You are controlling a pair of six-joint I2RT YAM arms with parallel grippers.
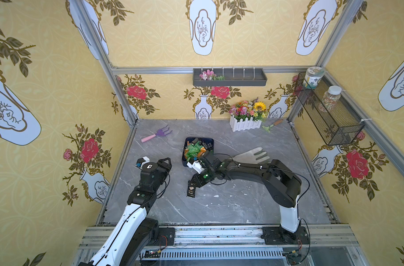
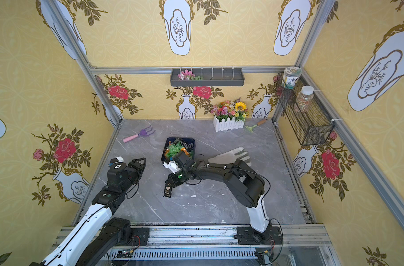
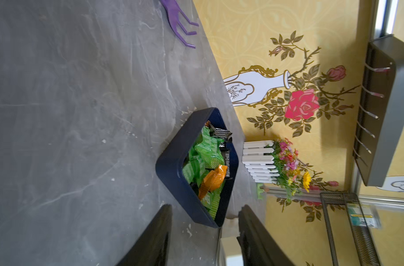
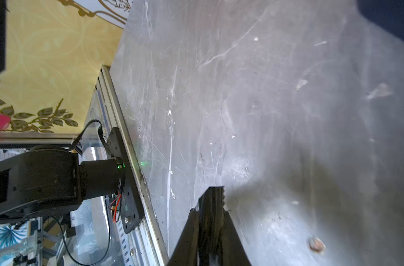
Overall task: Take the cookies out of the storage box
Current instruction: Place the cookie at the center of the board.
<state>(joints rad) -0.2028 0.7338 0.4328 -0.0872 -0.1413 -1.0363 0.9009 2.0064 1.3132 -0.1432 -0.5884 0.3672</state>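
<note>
The navy storage box (image 1: 186, 147) stands mid-table in both top views, filled with green, orange and black cookies (image 1: 194, 149). In front of the box, my right gripper (image 1: 193, 184) is shut on one black cookie packet (image 1: 191, 191) that sticks out past its fingertips, low over the table. The right wrist view shows that packet's crimped end (image 4: 212, 198) between the closed jaws of the right gripper (image 4: 210, 213). My left gripper (image 1: 167, 162) is left of the box, open and empty. In the left wrist view the left gripper's fingers (image 3: 158, 232) stand apart, with the box (image 3: 173, 168) and cookies (image 3: 208, 154) beyond them.
A purple rake with a pink handle (image 1: 156, 134) lies at the back left. A grey glove (image 1: 251, 155) lies right of the box, under my right arm. At the back right are a white fence planter with flowers (image 1: 246, 124) and a green trowel (image 1: 271, 125). The walls carry a grey tray (image 1: 229, 80) and a mesh basket (image 1: 330, 115).
</note>
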